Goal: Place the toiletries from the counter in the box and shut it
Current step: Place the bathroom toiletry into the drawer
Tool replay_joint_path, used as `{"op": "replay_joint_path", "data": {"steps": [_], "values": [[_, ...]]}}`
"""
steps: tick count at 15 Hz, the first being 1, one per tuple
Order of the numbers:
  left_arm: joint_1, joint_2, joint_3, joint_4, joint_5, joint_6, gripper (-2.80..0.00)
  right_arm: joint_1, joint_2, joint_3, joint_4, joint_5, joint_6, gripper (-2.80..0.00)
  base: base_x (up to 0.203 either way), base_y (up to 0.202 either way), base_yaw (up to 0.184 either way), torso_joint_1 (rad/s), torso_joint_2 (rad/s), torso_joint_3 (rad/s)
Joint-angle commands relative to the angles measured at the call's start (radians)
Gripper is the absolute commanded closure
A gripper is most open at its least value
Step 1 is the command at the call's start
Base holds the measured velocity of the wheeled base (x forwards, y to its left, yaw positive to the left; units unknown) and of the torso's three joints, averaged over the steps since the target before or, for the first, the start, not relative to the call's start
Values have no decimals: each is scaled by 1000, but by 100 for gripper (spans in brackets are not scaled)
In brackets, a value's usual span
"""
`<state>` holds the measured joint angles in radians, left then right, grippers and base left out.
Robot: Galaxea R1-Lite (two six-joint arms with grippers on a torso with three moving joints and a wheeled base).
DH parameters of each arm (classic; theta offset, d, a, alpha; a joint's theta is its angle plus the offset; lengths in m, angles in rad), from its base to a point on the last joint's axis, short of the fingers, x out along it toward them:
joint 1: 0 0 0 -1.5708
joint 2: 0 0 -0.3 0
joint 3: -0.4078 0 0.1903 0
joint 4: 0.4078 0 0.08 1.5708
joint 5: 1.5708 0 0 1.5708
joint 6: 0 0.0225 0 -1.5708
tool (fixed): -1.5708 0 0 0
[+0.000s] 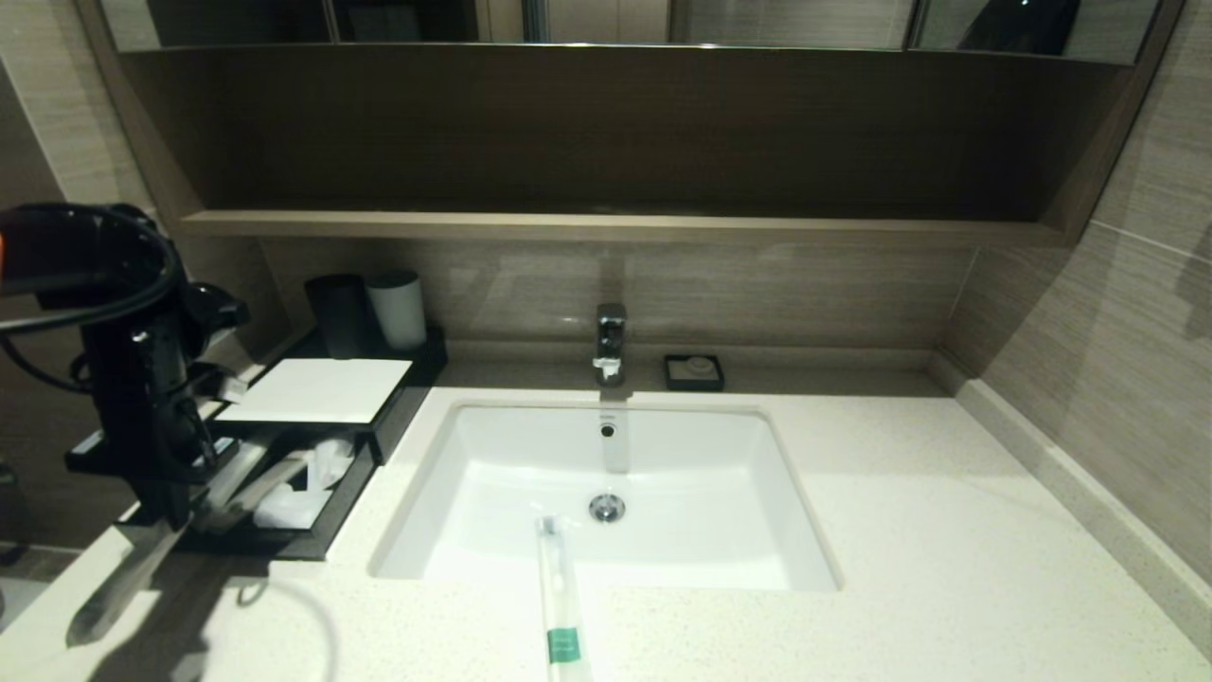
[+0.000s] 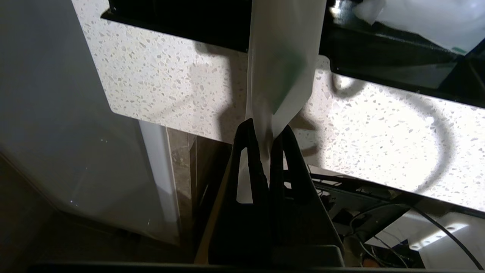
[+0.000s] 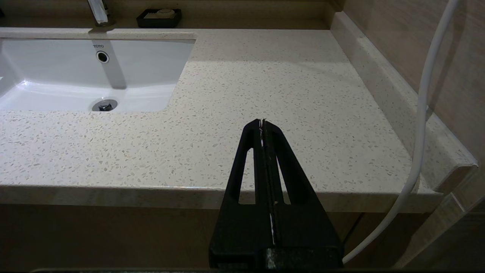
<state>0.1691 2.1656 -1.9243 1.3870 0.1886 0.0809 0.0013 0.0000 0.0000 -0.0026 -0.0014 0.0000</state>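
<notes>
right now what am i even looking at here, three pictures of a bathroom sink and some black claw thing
It is a two-armed robot at a bathroom counter, tidying wrapped toiletries into a box.

The wide picture comes from a camera on its head, looking down at the white sink. The other two come from cameras on its wrists, each looking past a black two-fingered hand.

The left hand is shut on a toiletry stick in a translucent wrapper, holding it by the open drawer of the black box at the left of the sink. White wrapped items already lie in that drawer.

The right hand is shut and empty, parked off the front edge of the counter.

One more wrapped stick with a green band lies at the sink's front rim. Behind are two cups, a tap and a soap dish.
</notes>
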Motion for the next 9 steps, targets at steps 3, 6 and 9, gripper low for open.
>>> {"op": "replay_joint_path", "data": {"steps": [3,6,9], "values": [[0,21,-1,-33,1,-3,0,0,0,2,0,0,0,0,0,0,0,0,0,0],[0,37,-1,-49,2,-1,0,0,0,2,0,0,0,0,0,0,0,0,0,0],[0,43,-1,-52,2,-4,0,0,0,2,0,0,0,0,0,0,0,0,0,0]]}}
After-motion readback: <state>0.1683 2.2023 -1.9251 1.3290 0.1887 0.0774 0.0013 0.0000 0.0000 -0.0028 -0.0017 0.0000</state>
